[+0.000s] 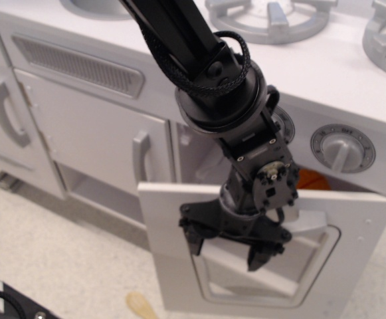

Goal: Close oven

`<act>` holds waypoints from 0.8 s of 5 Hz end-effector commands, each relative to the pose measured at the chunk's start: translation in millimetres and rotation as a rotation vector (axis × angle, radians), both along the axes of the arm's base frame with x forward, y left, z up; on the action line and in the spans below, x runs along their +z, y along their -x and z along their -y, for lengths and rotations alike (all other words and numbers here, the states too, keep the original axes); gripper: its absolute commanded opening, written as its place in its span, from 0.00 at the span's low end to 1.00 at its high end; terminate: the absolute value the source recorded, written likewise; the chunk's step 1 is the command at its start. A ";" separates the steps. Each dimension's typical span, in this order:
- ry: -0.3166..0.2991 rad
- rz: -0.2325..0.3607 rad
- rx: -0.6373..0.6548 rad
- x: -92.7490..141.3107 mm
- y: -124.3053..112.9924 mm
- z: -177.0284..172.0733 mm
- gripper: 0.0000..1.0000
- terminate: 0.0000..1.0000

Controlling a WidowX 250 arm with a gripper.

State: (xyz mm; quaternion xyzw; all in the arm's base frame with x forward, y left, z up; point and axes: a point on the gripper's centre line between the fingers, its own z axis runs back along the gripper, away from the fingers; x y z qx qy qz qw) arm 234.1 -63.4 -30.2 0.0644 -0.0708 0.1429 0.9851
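The white toy oven's door (173, 266) is a white panel with a clear rounded window (259, 276) and hangs partly open, tilted out from the oven front. Its silver bar handle (312, 220) shows just right of my wrist. My black gripper (226, 248) is open, fingers (193, 237) spread across the outer face of the door at the window's top edge, holding nothing. An orange ball (310, 179) sits inside the oven, mostly hidden behind the door's top edge. My arm hides the oven's left part.
A windowless cupboard door with a vertical grey handle (141, 157) stands left of the oven. Round knobs (342, 149) sit above the door, silver burners (272, 16) on top. A wooden utensil (141, 307) lies on the speckled floor.
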 end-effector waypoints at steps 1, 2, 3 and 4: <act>0.042 0.065 0.092 10.2 -18.6 -13.2 1.00 0.00; 0.037 0.087 0.130 10.8 -29.1 -19.2 1.00 0.00; 0.042 0.097 0.144 13.1 -35.3 -22.4 1.00 0.00; 0.052 0.116 0.188 14.3 -40.8 -27.9 1.00 0.00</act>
